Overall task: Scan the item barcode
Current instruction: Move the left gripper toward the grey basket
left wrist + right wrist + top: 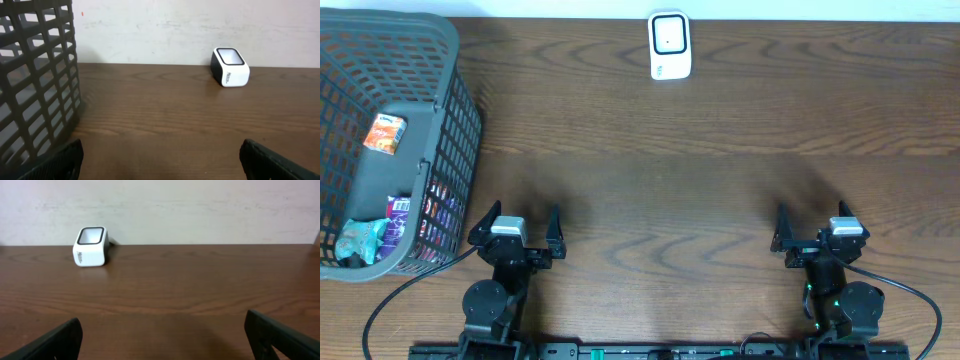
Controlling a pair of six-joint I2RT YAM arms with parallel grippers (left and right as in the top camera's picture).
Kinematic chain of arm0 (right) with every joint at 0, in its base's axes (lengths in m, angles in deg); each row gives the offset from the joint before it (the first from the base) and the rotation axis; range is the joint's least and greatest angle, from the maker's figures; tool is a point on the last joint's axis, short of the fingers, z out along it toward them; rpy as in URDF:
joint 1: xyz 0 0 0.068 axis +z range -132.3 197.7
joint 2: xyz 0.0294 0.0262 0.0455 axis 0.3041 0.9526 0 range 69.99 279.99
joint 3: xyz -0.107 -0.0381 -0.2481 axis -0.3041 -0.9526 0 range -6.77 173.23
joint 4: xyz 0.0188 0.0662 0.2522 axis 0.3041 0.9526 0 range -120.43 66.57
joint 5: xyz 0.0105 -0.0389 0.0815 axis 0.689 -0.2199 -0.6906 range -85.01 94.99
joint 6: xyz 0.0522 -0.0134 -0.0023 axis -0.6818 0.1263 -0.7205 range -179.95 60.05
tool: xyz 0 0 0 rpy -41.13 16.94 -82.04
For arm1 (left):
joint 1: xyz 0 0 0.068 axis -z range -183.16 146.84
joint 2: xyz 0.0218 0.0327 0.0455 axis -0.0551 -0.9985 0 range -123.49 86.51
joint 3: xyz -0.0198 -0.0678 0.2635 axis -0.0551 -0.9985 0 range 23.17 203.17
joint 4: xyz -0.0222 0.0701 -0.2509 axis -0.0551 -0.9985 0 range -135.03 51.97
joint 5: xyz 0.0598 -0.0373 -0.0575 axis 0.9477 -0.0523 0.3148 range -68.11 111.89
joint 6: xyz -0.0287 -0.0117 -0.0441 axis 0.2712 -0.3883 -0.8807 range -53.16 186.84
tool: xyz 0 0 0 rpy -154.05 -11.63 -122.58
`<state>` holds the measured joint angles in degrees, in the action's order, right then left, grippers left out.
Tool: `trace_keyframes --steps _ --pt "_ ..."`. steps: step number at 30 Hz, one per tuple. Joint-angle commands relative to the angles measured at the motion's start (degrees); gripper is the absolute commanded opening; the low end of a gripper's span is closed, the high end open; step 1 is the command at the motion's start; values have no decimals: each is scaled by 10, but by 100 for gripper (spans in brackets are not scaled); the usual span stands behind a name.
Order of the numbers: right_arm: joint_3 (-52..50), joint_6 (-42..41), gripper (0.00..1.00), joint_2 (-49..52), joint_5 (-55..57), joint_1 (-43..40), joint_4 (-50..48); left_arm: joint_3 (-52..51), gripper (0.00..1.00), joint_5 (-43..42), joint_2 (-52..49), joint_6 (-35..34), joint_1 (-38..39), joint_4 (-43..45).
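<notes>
The white barcode scanner (670, 45) stands at the table's far edge, its dark window facing up; it also shows in the left wrist view as the scanner (230, 67) and in the right wrist view as the scanner (91, 246). Possible items lie in the grey mesh basket (445, 110): an orange packet (384, 132), a purple pack (398, 213) and a teal packet (360, 240). My left gripper (523, 212) (160, 150) rests near the front edge, open and holding nothing. My right gripper (812, 218) (162, 325) is likewise open, nothing between its fingers.
The basket (35, 75) fills the left side, its wall close to my left gripper. Bare brown wood table (670, 170) stretches between the grippers and the scanner. A pale wall runs behind the table's far edge.
</notes>
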<state>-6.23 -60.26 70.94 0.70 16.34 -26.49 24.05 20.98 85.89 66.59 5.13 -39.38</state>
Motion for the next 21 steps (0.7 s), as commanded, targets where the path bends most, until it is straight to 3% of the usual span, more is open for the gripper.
trace_keyframes --steps 1,10,15,19,21 --pt "-2 8 99 -2 -1 -8 0 -7 99 24 4 -7 -3 -27" --pt "-2 8 99 -2 -2 -8 0 -6 99 7 4 -26 -2 -24" --pt "-2 8 99 -2 -1 -8 0 -6 99 -280 3 -311 -2 -10" --pt "-2 8 99 -2 -1 -8 0 -6 99 -320 3 -468 -2 25" --pt "-2 8 99 -2 -1 -8 0 -6 99 -349 3 -516 -2 102"
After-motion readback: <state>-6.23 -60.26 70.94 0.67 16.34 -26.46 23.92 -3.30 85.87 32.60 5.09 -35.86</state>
